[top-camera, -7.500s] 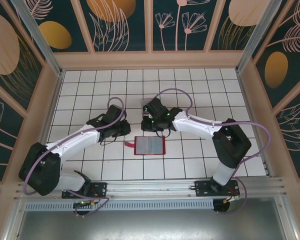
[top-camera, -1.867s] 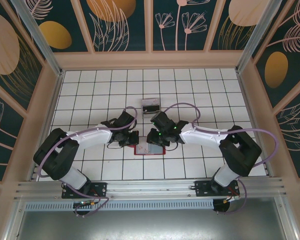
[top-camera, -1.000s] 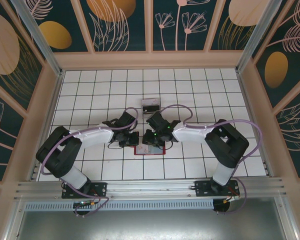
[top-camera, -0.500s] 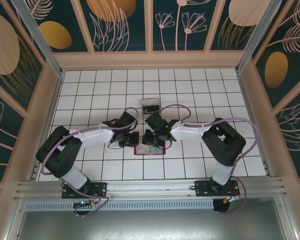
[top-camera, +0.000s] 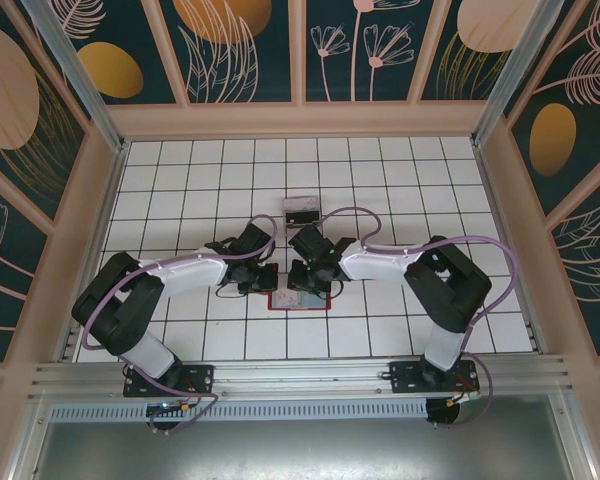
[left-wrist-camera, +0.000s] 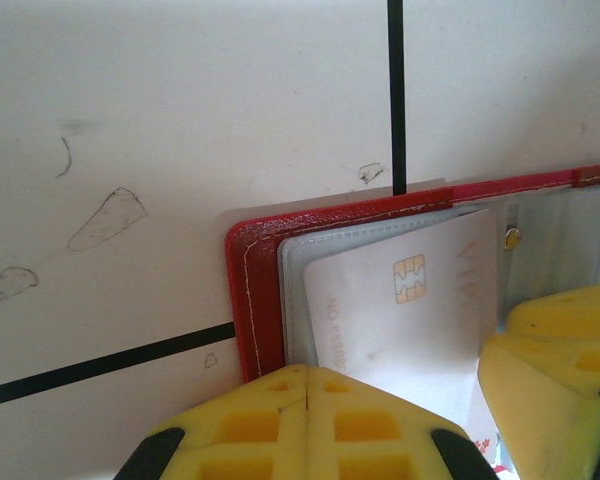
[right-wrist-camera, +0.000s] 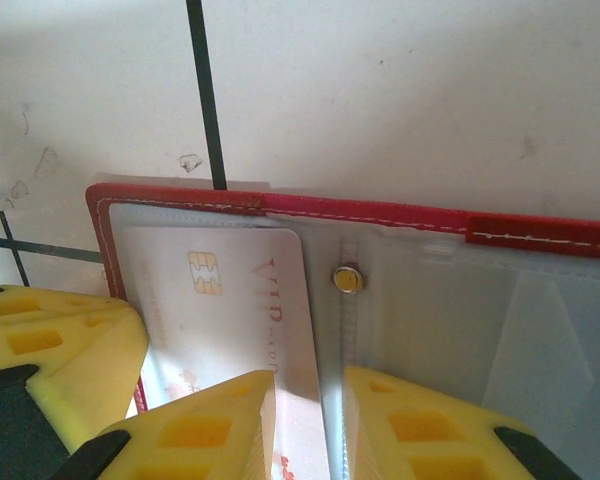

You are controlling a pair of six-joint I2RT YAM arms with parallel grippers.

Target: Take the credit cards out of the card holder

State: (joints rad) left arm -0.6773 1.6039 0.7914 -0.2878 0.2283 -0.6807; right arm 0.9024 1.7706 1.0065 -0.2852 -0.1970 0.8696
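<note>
Currently the red card holder is lying open and flat on the white tiled table, near the middle, with both arms reaching in over it from either side. A small clear box is sitting a couple of tiles farther back, apart from them.

The left gripper is pressing down on the holder's left edge. Its yellow fingers are clenched tight together, with nothing showing between them. Just beyond its tips, a white credit card with a gold chip is lying partly inside the clear left-hand pocket, tilted slightly against the red stitched border.

The right gripper is coming down on the same half of the holder, just beside the left one. Its fingers are standing parted by a narrow gap, released rather than clenched. The card's long edge and the pocket seam are running into that gap; one fingertip is resting over the card, the other over the grey inner sleeve. A small brass snap stud is sitting on the seam just beyond the tips, and a red tab is lying along the holder's far edge.
</note>
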